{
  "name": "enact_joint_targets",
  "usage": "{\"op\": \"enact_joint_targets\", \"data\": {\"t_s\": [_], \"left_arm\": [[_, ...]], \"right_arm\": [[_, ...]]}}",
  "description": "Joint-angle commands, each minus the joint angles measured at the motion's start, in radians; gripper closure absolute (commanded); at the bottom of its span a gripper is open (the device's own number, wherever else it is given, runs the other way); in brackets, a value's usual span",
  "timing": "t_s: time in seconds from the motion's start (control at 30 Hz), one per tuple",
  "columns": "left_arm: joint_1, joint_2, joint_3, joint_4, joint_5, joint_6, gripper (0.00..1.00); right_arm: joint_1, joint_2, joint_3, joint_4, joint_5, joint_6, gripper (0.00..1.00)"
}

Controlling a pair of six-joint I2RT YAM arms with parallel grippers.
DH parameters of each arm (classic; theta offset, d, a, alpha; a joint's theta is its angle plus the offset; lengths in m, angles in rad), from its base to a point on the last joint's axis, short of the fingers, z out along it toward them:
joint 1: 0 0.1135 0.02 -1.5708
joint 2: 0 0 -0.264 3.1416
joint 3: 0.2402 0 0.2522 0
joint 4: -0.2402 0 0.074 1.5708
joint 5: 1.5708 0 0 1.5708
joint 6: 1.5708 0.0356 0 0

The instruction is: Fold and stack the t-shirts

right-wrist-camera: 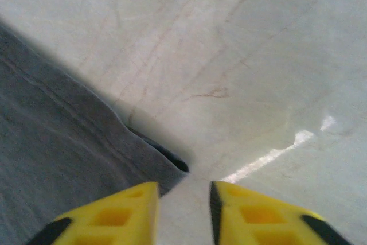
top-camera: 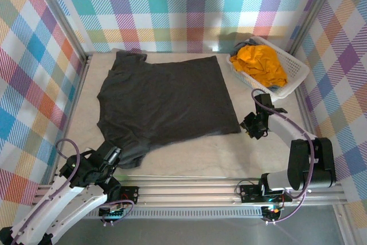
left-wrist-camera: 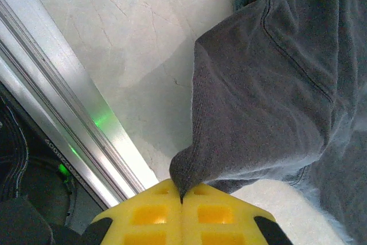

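The dark charcoal grey t-shirt [top-camera: 166, 98] lies spread flat on the pale table. My left gripper [top-camera: 113, 156] is at its near left sleeve. In the left wrist view the left gripper [left-wrist-camera: 182, 198] is shut on a lifted fold of the grey t-shirt [left-wrist-camera: 275, 84]. My right gripper [top-camera: 250, 127] sits low at the shirt's near right hem corner. In the right wrist view the right gripper [right-wrist-camera: 183, 199] is open, and the grey t-shirt's corner [right-wrist-camera: 160, 167] lies just past its left finger, not between them. The mustard orange t-shirt [top-camera: 261, 64] is bundled in the basket.
The white lattice basket [top-camera: 298, 76] stands at the back right corner. An aluminium rail [top-camera: 229, 190] runs along the near table edge, close to my left gripper [left-wrist-camera: 74, 119]. Checked walls enclose the table. Bare tabletop [top-camera: 189, 153] lies between the shirt and the rail.
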Motion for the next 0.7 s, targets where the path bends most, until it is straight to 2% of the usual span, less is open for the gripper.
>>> {"op": "enact_joint_targets", "data": {"t_s": [0.0,0.1,0.23,0.67], "left_arm": [[-0.009,0.005,-0.019,-0.066,-0.003,-0.007,1.0],[-0.009,0.009,-0.019,-0.051,-0.004,0.0,1.0],[-0.009,0.016,-0.025,-0.038,0.002,0.007,1.0],[-0.009,0.016,-0.028,-0.015,0.009,0.016,1.0]], "right_arm": [[-0.002,0.028,0.004,0.044,-0.081,0.025,0.75],[0.016,-0.04,-0.037,0.018,-0.066,0.053,0.73],[0.037,-0.103,-0.082,0.023,-0.063,0.057,0.67],[0.044,0.069,-0.021,0.088,-0.07,0.053,0.67]]}}
